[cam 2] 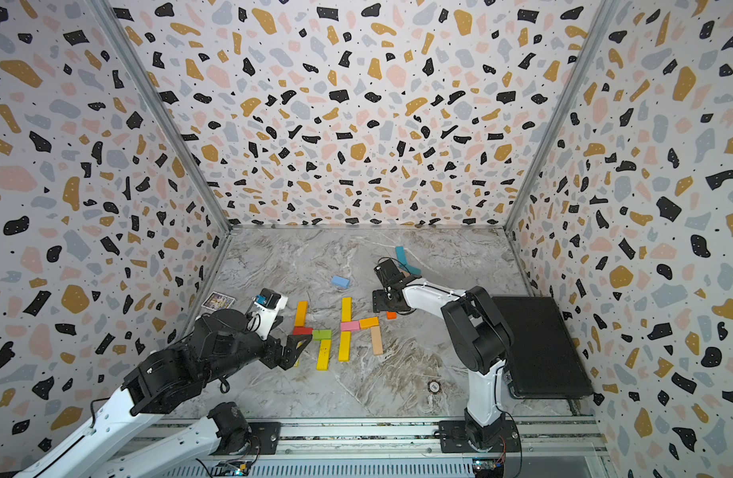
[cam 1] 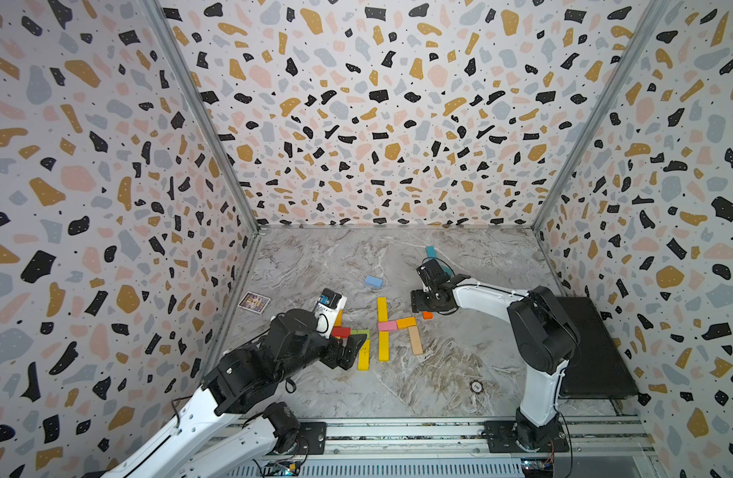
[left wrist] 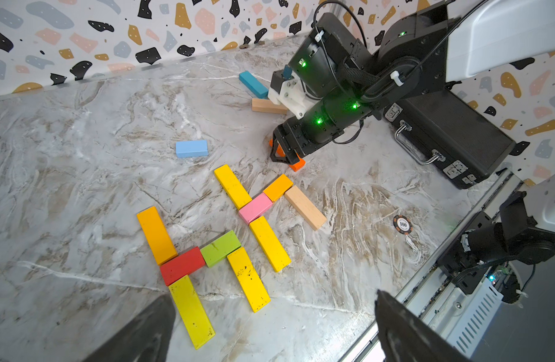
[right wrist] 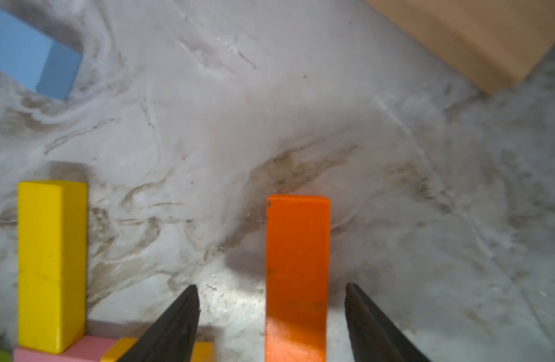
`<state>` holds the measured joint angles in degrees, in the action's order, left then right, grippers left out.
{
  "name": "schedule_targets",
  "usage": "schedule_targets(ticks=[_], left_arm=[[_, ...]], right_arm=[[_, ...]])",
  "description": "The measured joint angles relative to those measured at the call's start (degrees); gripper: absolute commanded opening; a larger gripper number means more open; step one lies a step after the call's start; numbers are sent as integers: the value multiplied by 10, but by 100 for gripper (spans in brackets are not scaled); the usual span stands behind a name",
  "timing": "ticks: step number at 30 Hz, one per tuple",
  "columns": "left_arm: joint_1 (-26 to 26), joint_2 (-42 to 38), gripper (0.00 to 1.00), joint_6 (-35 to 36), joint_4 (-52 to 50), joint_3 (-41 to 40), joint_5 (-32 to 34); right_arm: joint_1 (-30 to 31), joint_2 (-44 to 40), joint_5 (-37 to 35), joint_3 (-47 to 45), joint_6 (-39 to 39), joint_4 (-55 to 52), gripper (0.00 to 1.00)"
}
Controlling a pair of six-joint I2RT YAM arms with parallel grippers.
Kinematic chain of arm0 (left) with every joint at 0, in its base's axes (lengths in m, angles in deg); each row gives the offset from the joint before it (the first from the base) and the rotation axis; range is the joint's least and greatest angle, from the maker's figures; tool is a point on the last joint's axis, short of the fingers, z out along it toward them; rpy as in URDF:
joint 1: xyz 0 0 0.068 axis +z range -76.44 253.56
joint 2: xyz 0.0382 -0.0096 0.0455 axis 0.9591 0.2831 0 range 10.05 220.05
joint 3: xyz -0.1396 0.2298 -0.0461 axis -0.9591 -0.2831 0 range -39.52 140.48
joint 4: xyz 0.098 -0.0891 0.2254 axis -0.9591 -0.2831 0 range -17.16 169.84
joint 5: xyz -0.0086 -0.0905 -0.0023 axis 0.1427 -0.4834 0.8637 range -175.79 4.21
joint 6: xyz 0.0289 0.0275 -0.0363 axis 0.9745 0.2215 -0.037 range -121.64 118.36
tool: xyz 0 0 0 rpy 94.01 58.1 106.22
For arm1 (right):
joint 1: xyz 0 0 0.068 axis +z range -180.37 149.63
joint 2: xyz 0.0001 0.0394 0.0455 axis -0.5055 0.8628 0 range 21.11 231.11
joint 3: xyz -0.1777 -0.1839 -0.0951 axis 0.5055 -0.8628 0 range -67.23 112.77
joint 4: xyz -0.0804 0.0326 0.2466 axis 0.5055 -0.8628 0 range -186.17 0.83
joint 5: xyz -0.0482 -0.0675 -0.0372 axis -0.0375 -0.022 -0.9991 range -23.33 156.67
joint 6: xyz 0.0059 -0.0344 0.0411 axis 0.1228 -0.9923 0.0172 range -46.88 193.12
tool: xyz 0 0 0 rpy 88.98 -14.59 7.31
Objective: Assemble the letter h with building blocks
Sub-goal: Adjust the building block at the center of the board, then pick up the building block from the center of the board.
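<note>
Two letter shapes lie flat on the table (cam 1: 306, 256), side by side.

Far left, by the wall: a small picture card (cam 1: 254, 301).

Left gripper (left wrist: 274, 297): jaws spread wide, nothing between them. It hangs over the near end of the left shape.

Left shape, from the left wrist view: the stem runs long orange block (left wrist: 156, 235), red block (left wrist: 182, 265), first yellow block (left wrist: 191, 310). The red block lies crosswise, and a green block (left wrist: 220, 248) carries on from its end. A second yellow block (left wrist: 248, 279) drops from the green block as the leg.

Right shape, same build: third yellow block (cam 2: 346, 309), pink block (cam 2: 349, 325) crosswise, fourth yellow block (cam 2: 344, 346) below it. An amber block (cam 2: 368, 322) extends the pink block, and a tan block (cam 2: 376, 340) forms the leg, slightly slanted.

A pale blue block (cam 1: 373, 282) lies alone behind the shapes.

A long orange block (right wrist: 296, 250) lies just right of the right shape, apart from it. Right gripper (right wrist: 270, 285): jaws spread to either side of this block, with a gap on both sides, so we record no pinch.

Farther back lie a teal block (cam 1: 430, 251) and a second tan block (left wrist: 268, 106), close together. We cannot tell whether they touch.

Near the front right: a poker chip (cam 1: 476, 387). At the right edge: a black case (cam 1: 592, 351).
</note>
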<state>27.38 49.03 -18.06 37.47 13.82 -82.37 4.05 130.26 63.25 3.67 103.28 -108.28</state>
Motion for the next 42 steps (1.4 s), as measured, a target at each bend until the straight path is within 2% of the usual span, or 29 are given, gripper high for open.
schedule_targets(ticks=[7, 15, 21, 26, 32, 37, 42], left_arm=[[3, 0, 99, 0, 0, -2, 0], [5, 0, 99, 0, 0, -2, 0], [12, -8, 99, 0, 0, -3, -1], [14, -13, 99, 0, 0, -3, -1], [18, -13, 99, 0, 0, -5, -4], [31, -13, 99, 0, 2, -5, -13], [44, -13, 99, 0, 5, -6, -24]], right_arm=[[-2, 12, -47, 0, -4, -7, 74], [19, 15, -48, 22, -17, 5, 79], [66, 49, -9, 166, -20, 33, 80], [70, 136, 42, 275, -66, 57, 80], [68, 255, 43, 382, -140, 3, 80], [67, 322, 44, 473, -184, -56, 73], [68, 356, 36, 549, -207, -114, 56]])
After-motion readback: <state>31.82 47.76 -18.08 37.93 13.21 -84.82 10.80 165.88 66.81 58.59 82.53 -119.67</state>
